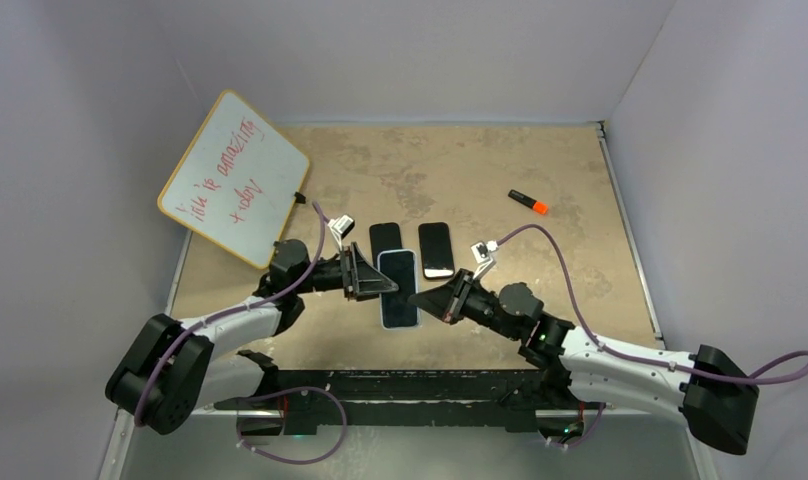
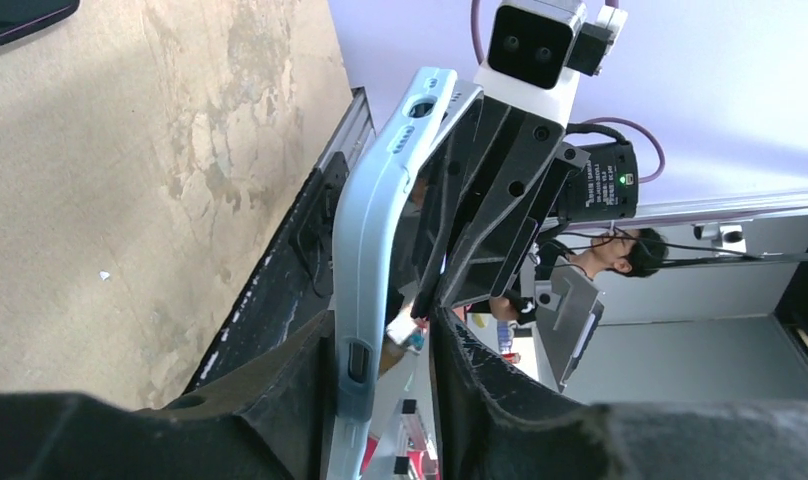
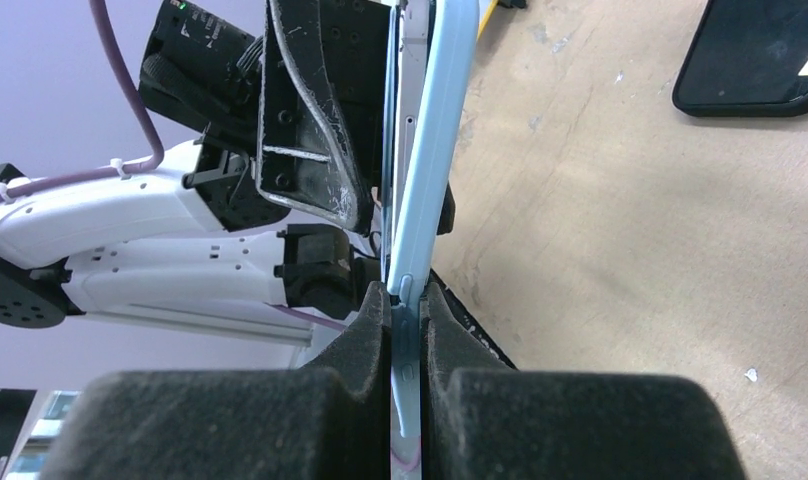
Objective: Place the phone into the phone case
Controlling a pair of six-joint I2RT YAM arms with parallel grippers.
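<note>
L end effector (image 1: pixel 378 283) closing on phone case, R end effector (image 1: pixel 427 301) clamps it; 2 dark phones (image 1: pixel 385 238) (image 1: pixel 436 250) close behind.

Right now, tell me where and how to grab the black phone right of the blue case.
Pinch the black phone across its long edges at mid-length, coming straight down from above. It lies flat on the table, with a gap to the other black phone.
</note>
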